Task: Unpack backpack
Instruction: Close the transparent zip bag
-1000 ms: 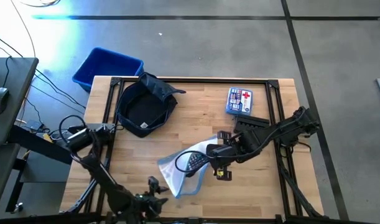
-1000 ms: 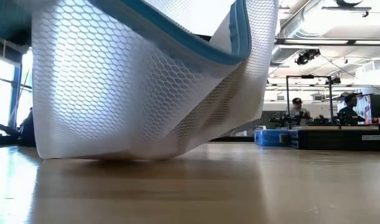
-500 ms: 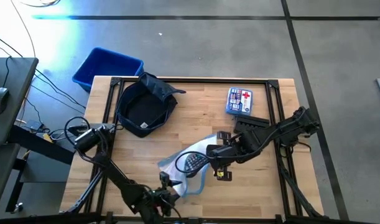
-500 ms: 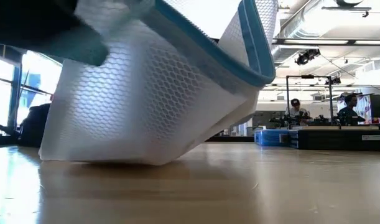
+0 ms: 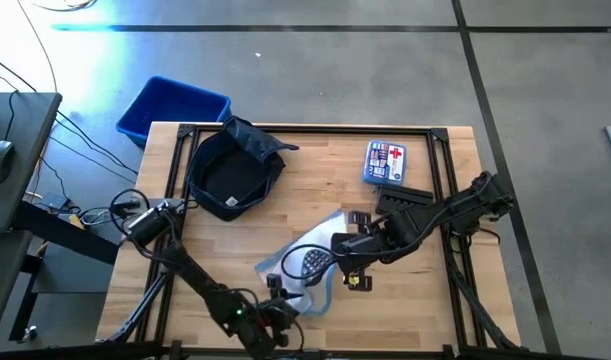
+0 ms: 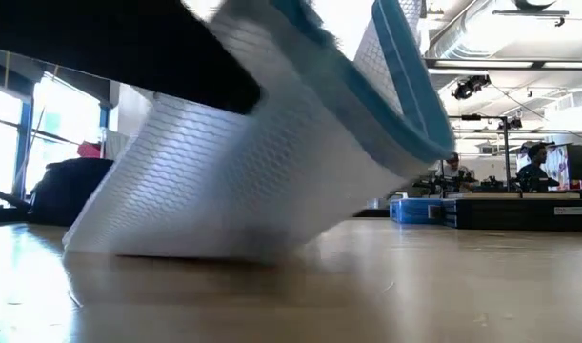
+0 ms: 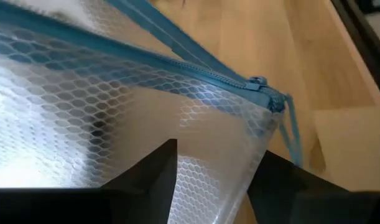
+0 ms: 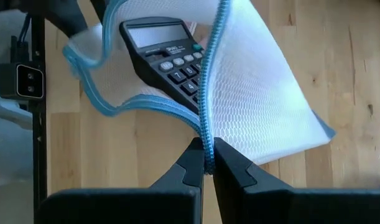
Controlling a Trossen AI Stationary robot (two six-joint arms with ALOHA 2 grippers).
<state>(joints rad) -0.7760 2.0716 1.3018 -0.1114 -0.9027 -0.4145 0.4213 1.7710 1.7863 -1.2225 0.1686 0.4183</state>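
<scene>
A clear mesh pouch (image 5: 303, 265) with a blue zipper holds a black calculator (image 8: 168, 56). It stands near the table's middle front, its lower edge (image 6: 186, 250) on the wood. My right gripper (image 5: 337, 262) is shut on the pouch's upper edge. My left gripper (image 7: 214, 155) is open at the pouch's near end (image 5: 285, 300), with the mesh corner by the zipper's end (image 7: 264, 99) between its fingers. The dark navy backpack (image 5: 230, 170) lies open at the far left of the table, and no gripper touches it. My right gripper pinches the zipper edge of the pouch's mouth (image 8: 207, 149) between its two fingers, coming steeply from above. The pouch hangs open below the fingers, its bottom on the table, the calculator inside. My left gripper's fingers (image 7: 155, 180) flank the pouch's corner; I cannot tell whether they touch the mesh.
A first-aid box (image 5: 385, 162) lies at the far right of the table. A bright blue bin (image 5: 173, 108) stands on the floor beyond the far left corner. Bare wood lies between the backpack and the pouch.
My left gripper has moved along the near edge toward the table's right, rolling as it went, until its fingers stand around the pouch's near corner. The pouch's near side has shifted and leans more. My right gripper has kept its hold.
</scene>
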